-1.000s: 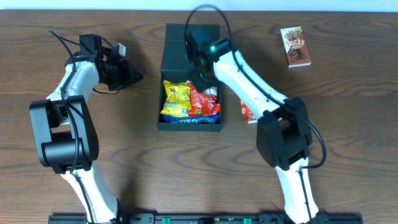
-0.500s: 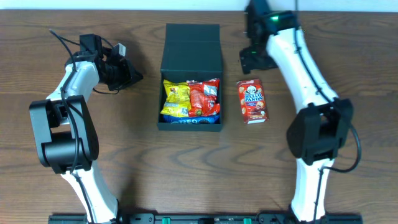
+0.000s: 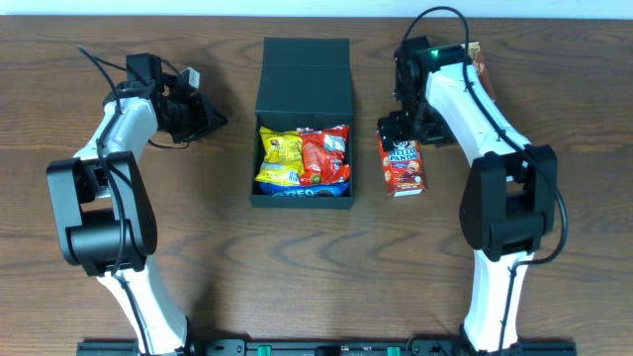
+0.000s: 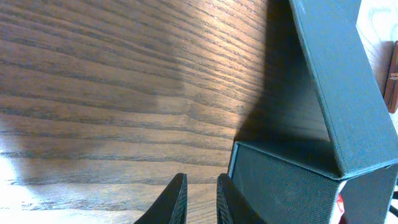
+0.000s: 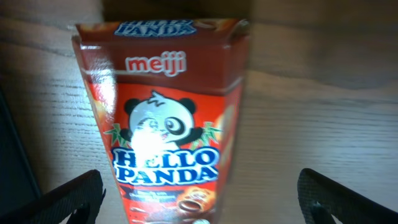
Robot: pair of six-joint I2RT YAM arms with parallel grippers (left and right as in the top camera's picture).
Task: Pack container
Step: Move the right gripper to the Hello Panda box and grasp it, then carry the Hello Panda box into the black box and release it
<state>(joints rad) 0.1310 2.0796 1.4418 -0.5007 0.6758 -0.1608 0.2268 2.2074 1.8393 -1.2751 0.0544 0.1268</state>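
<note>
Your right gripper (image 3: 404, 131) has left the matte black rectangular cardboard container (image 3: 305, 74) and now hangs over the red Hello Panda cardboard carton (image 3: 403, 166) just right of it, fingers spread wide. It looks like the next pick, not yet gripped. The container sits open with snack packets (image 3: 304, 158) inside; the left gripper (image 3: 206, 119), left of it, is pressed nearly together on nothing.

Work surface: a table (image 3: 297, 277) of dark brown wood, with the grain running left to right in the overhead view. A pale strip (image 3: 198, 8) lies beyond its far edge. A black rail (image 3: 326, 348) runs along its near edge. In the left wrist view, light glares off the wood at lower left.
</note>
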